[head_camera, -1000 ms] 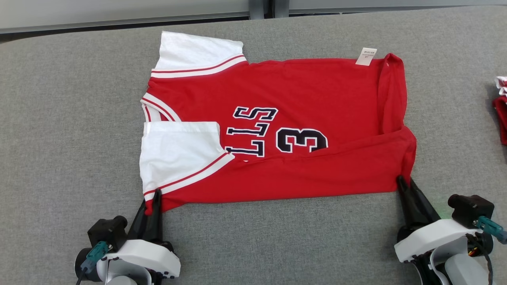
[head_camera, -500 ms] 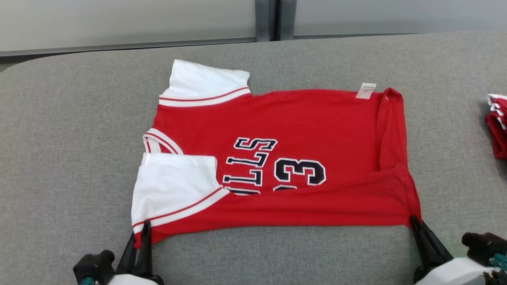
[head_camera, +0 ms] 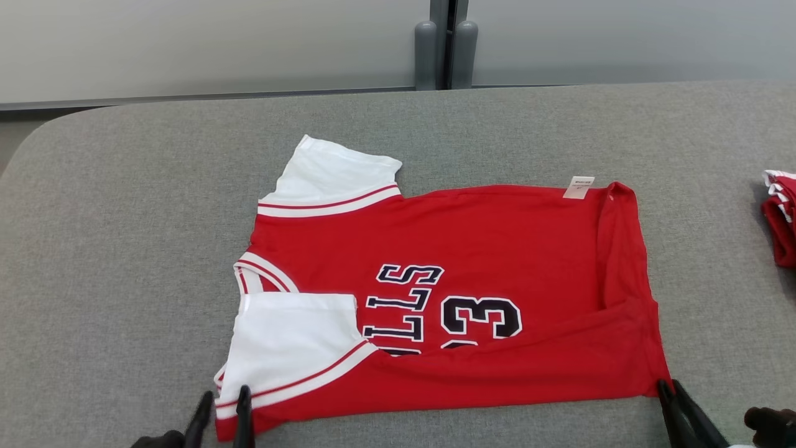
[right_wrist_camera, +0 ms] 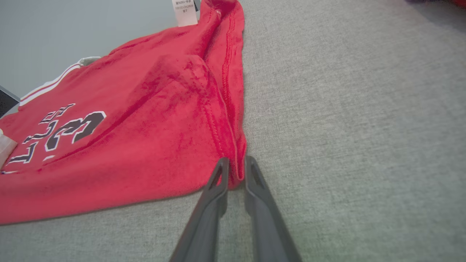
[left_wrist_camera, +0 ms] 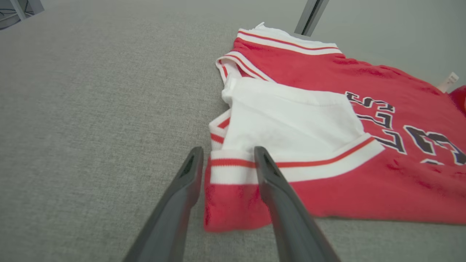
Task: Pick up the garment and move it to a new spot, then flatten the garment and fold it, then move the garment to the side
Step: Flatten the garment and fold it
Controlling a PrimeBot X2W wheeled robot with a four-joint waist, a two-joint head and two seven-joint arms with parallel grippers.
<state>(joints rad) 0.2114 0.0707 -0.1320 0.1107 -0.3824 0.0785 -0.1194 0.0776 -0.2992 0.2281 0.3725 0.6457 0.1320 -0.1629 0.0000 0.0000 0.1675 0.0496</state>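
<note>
The left gripper [left_wrist_camera: 227, 153] has opened partway, freeing the sleeve corner of the garment [head_camera: 497, 249], while the right gripper [right_wrist_camera: 233, 163] pinches the hem between narrow jaws: this fold looks laid.

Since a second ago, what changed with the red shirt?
The left tool opened, let go of the jersey corner and now straddles it. The right tool still pinches the other corner. The jersey lies folded as before; it was dragged away from the table's far edge, and the camera tilted.

Left tool [left_wrist_camera: 226, 154], right tool [right_wrist_camera: 236, 163]: each two long slim dark-grey fingers, tapering toward tips.
</note>
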